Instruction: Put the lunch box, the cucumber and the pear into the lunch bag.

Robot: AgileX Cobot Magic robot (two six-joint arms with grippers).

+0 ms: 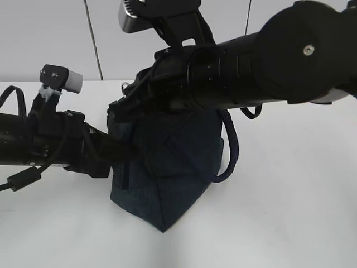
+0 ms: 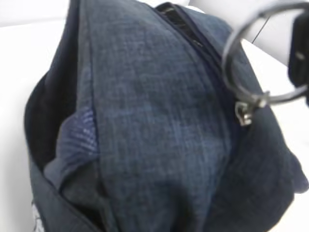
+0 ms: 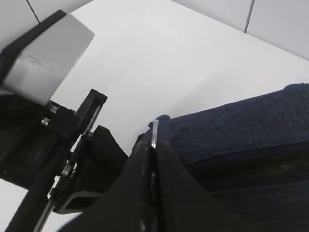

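Observation:
The dark navy lunch bag (image 1: 167, 167) stands mid-table and fills the left wrist view (image 2: 154, 125). Its silver ring zip pull (image 2: 227, 55) hangs at the top right of that view, and the zip (image 2: 186, 29) runs along the bag's top. My right gripper (image 3: 153, 147) is shut on the ring (image 3: 155, 131) at the bag's top left (image 1: 127, 103). My left gripper (image 1: 120, 149) presses into the bag's left side, where the fabric is bunched; its fingers show dark against the cloth. The lunch box, cucumber and pear are out of view.
The bag's loop handle (image 1: 231, 151) hangs on its right side. The right arm (image 1: 251, 61) crosses above the bag. The left arm (image 1: 39, 145) lies low at the left. A white table (image 1: 290, 212) surrounds the bag, with a tiled wall behind.

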